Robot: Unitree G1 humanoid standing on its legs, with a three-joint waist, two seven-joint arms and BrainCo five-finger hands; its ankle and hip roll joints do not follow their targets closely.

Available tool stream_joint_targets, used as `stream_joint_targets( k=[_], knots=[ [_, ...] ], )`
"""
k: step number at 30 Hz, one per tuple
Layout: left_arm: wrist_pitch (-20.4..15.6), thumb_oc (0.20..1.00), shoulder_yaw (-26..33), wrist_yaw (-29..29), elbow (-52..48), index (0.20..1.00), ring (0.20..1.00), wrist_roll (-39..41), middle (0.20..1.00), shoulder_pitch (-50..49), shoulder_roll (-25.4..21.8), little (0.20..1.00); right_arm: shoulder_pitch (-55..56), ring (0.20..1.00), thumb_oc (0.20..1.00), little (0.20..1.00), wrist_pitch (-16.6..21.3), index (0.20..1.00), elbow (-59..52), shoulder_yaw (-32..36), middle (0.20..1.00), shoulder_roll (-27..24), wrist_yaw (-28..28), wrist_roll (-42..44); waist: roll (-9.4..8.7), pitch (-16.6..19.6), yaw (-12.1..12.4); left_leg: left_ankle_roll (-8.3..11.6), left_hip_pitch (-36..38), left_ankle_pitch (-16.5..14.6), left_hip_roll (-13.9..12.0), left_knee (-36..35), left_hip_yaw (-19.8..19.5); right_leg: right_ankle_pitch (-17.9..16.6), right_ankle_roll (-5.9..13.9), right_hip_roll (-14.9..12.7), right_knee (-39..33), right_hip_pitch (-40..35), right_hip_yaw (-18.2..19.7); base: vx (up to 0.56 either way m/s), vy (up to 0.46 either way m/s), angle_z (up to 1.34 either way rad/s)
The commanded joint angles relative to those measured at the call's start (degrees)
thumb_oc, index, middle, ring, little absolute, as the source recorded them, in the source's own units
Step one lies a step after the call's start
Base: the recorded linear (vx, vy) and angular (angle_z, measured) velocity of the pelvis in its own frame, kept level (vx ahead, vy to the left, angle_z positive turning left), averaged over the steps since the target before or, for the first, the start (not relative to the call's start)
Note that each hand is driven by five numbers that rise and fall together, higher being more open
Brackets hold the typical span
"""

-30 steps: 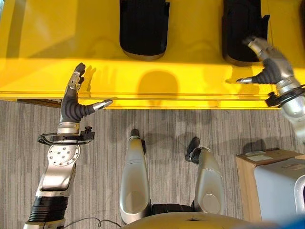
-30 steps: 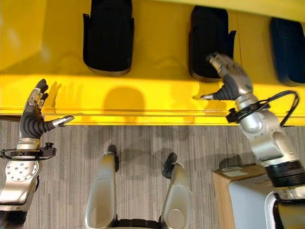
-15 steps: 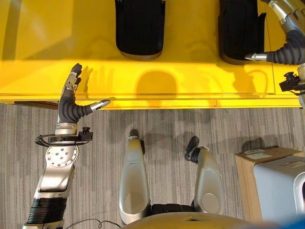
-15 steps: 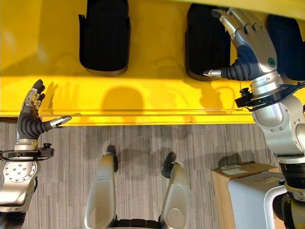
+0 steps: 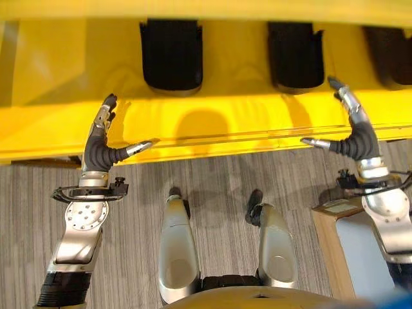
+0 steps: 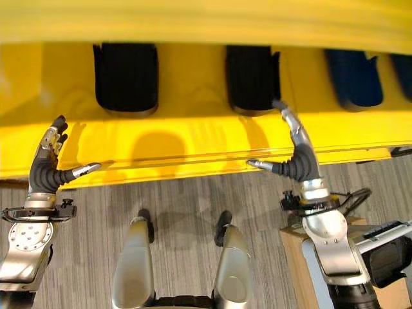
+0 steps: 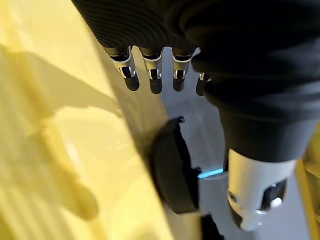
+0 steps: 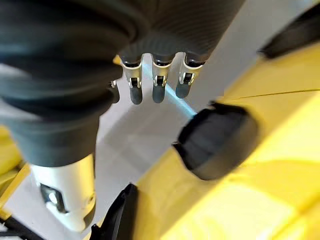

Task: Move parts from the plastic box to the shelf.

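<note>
Glossy yellow shelf [image 5: 58, 64] carrying black moulded parts [image 5: 171, 61], grey striped carpet floor [image 5: 212, 174], left hand [image 5: 100, 145] and right hand [image 5: 354, 132] spread open, empty, at the shelf's front edge

Glossy yellow shelf [image 5: 212, 116], matt black parts [image 5: 170, 55], ribbed grey carpet [image 5: 212, 180]

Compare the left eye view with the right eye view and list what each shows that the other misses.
Left eye view alone: little of its own, apart from more of the shelf's left end.

Right eye view alone: a fourth dark part to the right of the other three, and a black block beside the right arm.

Both: the yellow shelf, the three dark parts on it, the open left hand and open right hand at its front edge holding nothing, the cardboard box and grey carpet.
</note>
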State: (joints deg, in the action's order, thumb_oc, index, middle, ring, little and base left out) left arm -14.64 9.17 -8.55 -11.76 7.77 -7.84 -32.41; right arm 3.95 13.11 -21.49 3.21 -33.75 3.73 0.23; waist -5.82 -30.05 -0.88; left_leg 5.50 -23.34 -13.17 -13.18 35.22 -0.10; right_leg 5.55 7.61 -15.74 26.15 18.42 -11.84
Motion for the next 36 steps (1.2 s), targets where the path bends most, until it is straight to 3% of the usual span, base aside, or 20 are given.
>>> stream_joint_targets(
  k=[1, 4, 5, 11, 15, 17, 18, 21, 23, 24, 25, 27, 28, 29, 31, 32, 33, 34, 36],
  knots=[
    [-4.14, 1.000, -0.23, 1.36, -3.43, 1.000, 1.000, 1.71, 1.000, -4.28, -2.30, 1.000, 0.21, 1.000, 1.000, 1.000, 4.26, 1.000, -2.50, 0.66, 1.000, 0.71, -2.74, 7.30, 0.11, 8.82, -0.19, 0.34, 1.16, 10.71, -3.75, -11.59, -0.38, -2.10, 3.43, -1.96, -5.79, -7.06, 3.39, 0.08, -0.018, -0.27],
    [-4.54, 1.000, -0.32, 2.70, -2.91, 1.000, 1.000, 2.89, 1.000, -7.12, -1.77, 1.000, 4.77, 1.000, 1.000, 1.000, 4.31, 1.000, -3.24, 0.13, 1.000, 1.82, -5.93, 13.32, 0.55, 11.42, -0.87, 0.69, 6.60, 13.15, -4.78, -18.23, 1.71, -3.26, 3.95, -0.93, -10.83, -10.39, 3.48, 0.08, -0.039, -0.29],
    [-5.02, 1.000, -0.56, 3.90, -2.94, 1.000, 1.000, 4.39, 1.000, -8.78, -0.74, 1.000, 6.52, 1.000, 1.000, 1.000, 4.21, 1.000, -3.33, -0.30, 1.000, 1.56, -6.70, 13.74, 1.21, 14.40, -1.27, 1.19, 11.26, 15.82, -5.72, -25.16, 2.78, -4.05, 4.34, 0.25, -14.89, -12.64, 4.80, 0.08, -0.054, -0.30],
    [-5.04, 1.000, -3.03, 5.63, -1.75, 1.000, 1.000, 6.36, 1.000, -9.10, 1.99, 1.000, 7.21, 1.000, 1.000, 1.000, 4.04, 1.000, -2.37, -0.45, 1.000, 1.10, -6.88, 14.58, 2.22, 18.48, -2.28, 2.27, 16.54, 18.90, -7.80, -31.32, 5.15, -2.36, 3.55, 2.53, -15.11, -14.37, 6.48, 0.05, -0.092, -0.28],
    [-4.70, 1.000, -5.27, 6.28, -1.88, 1.000, 1.000, 7.61, 1.000, -8.37, 3.88, 1.000, 4.87, 1.000, 1.000, 1.000, 3.89, 1.000, -2.16, -1.55, 1.000, -0.49, -6.58, 14.10, 3.68, 20.04, -2.65, 2.82, 19.07, 21.42, -10.86, -33.02, 6.39, 1.80, 1.01, 6.06, -10.39, -13.13, 7.57, -0.02, -0.175, -0.10],
    [-4.59, 1.000, -5.44, 6.56, -1.97, 1.000, 1.000, 7.83, 1.000, -8.35, 4.21, 1.000, 4.50, 1.000, 1.000, 1.000, 3.99, 1.000, -2.05, -1.64, 1.000, -0.82, -6.59, 14.05, 4.09, 20.22, -2.52, 3.02, 19.62, 22.33, -11.58, -34.14, 6.68, 2.58, 0.64, 6.99, -9.54, -12.66, 7.70, -0.06, -0.211, -0.18],
    [-4.61, 1.000, -6.52, 6.94, -1.77, 1.000, 1.000, 10.12, 1.000, -7.92, 5.62, 1.000, 3.46, 1.000, 1.000, 1.000, 4.33, 1.000, -2.27, -1.84, 1.000, -1.38, -6.14, 14.26, 4.77, 20.25, -2.15, 3.69, 19.51, 26.04, -13.17, -35.85, 6.68, 3.87, -0.80, 9.34, -7.98, -12.01, 7.29, -0.07, -0.232, -0.21],
    [-4.08, 1.000, -7.88, 7.56, -1.61, 1.000, 1.000, 10.98, 1.000, -7.63, 6.18, 1.000, 3.37, 1.000, 1.000, 1.000, 4.59, 1.000, -2.84, -1.74, 1.000, -1.76, -5.81, 13.96, 5.34, 20.04, -2.15, 3.76, 18.61, 28.90, -13.50, -36.57, 6.79, 4.33, -1.86, 10.65, -7.86, -12.02, 6.53, -0.06, -0.169, 0.02],
    [-3.38, 1.000, -11.25, 8.79, -1.10, 1.000, 1.000, 10.74, 1.000, -6.61, 6.43, 1.000, 4.41, 1.000, 1.000, 1.000, 5.05, 1.000, -3.14, -1.33, 1.000, -2.04, -5.00, 13.17, 5.19, 18.81, -2.53, 3.63, 15.46, 32.88, -13.23, -34.07, 11.30, 4.20, -3.92, 11.53, -10.61, -14.67, 3.11, -0.11, -0.329, 0.19],
    [-3.43, 1.000, -11.11, 9.35, -1.41, 1.000, 1.000, 10.22, 1.000, -6.87, 6.50, 1.000, 5.54, 1.000, 1.000, 1.000, 5.00, 1.000, -3.05, -1.37, 1.000, -1.73, -5.32, 12.89, 4.61, 18.84, -2.30, 2.77, 14.96, 29.91, -10.25, -33.04, 10.86, 2.46, -3.82, 11.49, -15.75, -16.65, 2.66, -0.09, -0.257, 0.94],
    [-3.42, 1.000, -11.11, 9.36, -1.44, 1.000, 1.000, 10.22, 1.000, -6.94, 6.48, 1.000, 5.62, 1.000, 1.000, 1.000, 5.00, 1.000, -3.08, -1.36, 1.000, -1.71, -5.33, 12.89, 4.55, 18.81, -2.37, 2.66, 14.95, 29.69, -10.13, -32.82, 10.80, 2.23, -3.71, 11.40, -16.25, -17.03, 2.58, -0.04, -0.143, 1.58],
    [-3.65, 1.000, -10.62, 8.84, -1.28, 1.000, 1.000, 9.60, 1.000, -6.66, 6.85, 1.000, 5.91, 1.000, 1.000, 1.000, 4.82, 1.000, -3.05, -1.48, 1.000, -1.41, -6.03, 12.94, 4.16, 19.35, -1.33, 1.28, 13.84, 25.91, -3.58, -31.91, 6.46, -0.96, -3.59, 10.89, -22.43, -18.80, 2.71, 0.00, -0.073, 0.87],
    [-3.78, 1.000, -10.27, 8.63, -1.40, 1.000, 1.000, 9.17, 1.000, -6.85, 7.00, 1.000, 6.08, 1.000, 1.000, 1.000, 4.82, 1.000, -2.90, -1.48, 1.000, -1.07, -6.46, 13.57, 3.77, 19.62, -0.86, 0.27, 13.55, 23.55, 0.88, -31.79, 3.71, -2.36, -3.57, 10.99, -24.80, -19.26, 2.92, 0.06, -0.123, -0.29],
    [-3.89, 1.000, -10.20, 8.46, -1.50, 1.000, 1.000, 8.09, 1.000, -6.75, 7.46, 1.000, 4.23, 1.000, 1.000, 1.000, 4.91, 1.000, -1.52, -2.89, 1.000, -0.49, -7.58, 14.75, 3.21, 20.64, 0.38, -3.14, 14.39, 17.75, 12.26, -32.84, -2.68, -5.32, -3.49, 12.27, -28.33, -19.35, 4.03, 0.08, -0.085, -0.21],
    [-3.95, 1.000, -10.29, 8.60, -1.78, 1.000, 1.000, 7.65, 1.000, -6.84, 7.79, 1.000, 3.11, 1.000, 1.000, 1.000, 4.47, 1.000, -0.33, -3.93, 1.000, -0.12, -8.25, 15.17, 3.40, 22.08, 0.10, -5.31, 15.92, 16.58, 15.65, -34.80, -3.82, -6.40, -3.29, 13.57, -29.90, -19.20, 4.73, 0.07, -0.032, -0.68],
    [-4.08, 1.000, -10.71, 8.47, -2.05, 1.000, 1.000, 7.41, 1.000, -6.69, 7.72, 1.000, 2.15, 1.000, 1.000, 1.000, 4.48, 1.000, 0.25, -4.94, 1.000, 0.27, -8.30, 15.06, 3.32, 22.36, 0.61, -5.96, 16.05, 16.38, 17.70, -34.80, -6.69, -6.75, -3.51, 14.12, -30.20, -18.79, 5.81, 0.04, -0.004, -0.89],
    [-4.12, 1.000, -10.66, 8.44, -1.98, 1.000, 1.000, 7.38, 1.000, -6.66, 7.69, 1.000, 1.97, 1.000, 1.000, 1.000, 4.56, 1.000, 0.42, -5.08, 1.000, 0.32, -8.25, 15.01, 3.23, 22.34, 0.62, -6.04, 16.08, 16.27, 17.75, -34.76, -6.63, -6.72, -3.46, 14.08, -30.28, -18.86, 5.90, 0.04, -0.004, -1.08],
    [-4.34, 1.000, -11.37, 8.32, -2.19, 1.000, 1.000, 7.42, 1.000, -5.93, 7.33, 1.000, -0.26, 1.000, 1.000, 1.000, 4.50, 1.000, 1.36, -6.51, 1.000, 1.10, -8.32, 15.81, 2.89, 22.76, 0.76, -6.76, 16.16, 15.50, 19.67, -34.35, -10.13, -6.84, -3.44, 14.92, -30.36, -18.32, 7.30, 0.07, 0.006, -0.86],
    [-4.71, 1.000, -12.17, 8.20, -2.06, 1.000, 1.000, 6.01, 1.000, -5.30, 7.16, 1.000, -1.00, 1.000, 1.000, 1.000, 4.50, 1.000, 1.26, -7.18, 1.000, 1.61, -8.23, 16.00, 2.79, 23.35, 0.05, -7.12, 16.74, 16.02, 19.39, -34.76, -8.95, -7.39, -3.65, 15.20, -30.16, -18.25, 8.18, 0.05, 0.059, -0.73]
  ],
)
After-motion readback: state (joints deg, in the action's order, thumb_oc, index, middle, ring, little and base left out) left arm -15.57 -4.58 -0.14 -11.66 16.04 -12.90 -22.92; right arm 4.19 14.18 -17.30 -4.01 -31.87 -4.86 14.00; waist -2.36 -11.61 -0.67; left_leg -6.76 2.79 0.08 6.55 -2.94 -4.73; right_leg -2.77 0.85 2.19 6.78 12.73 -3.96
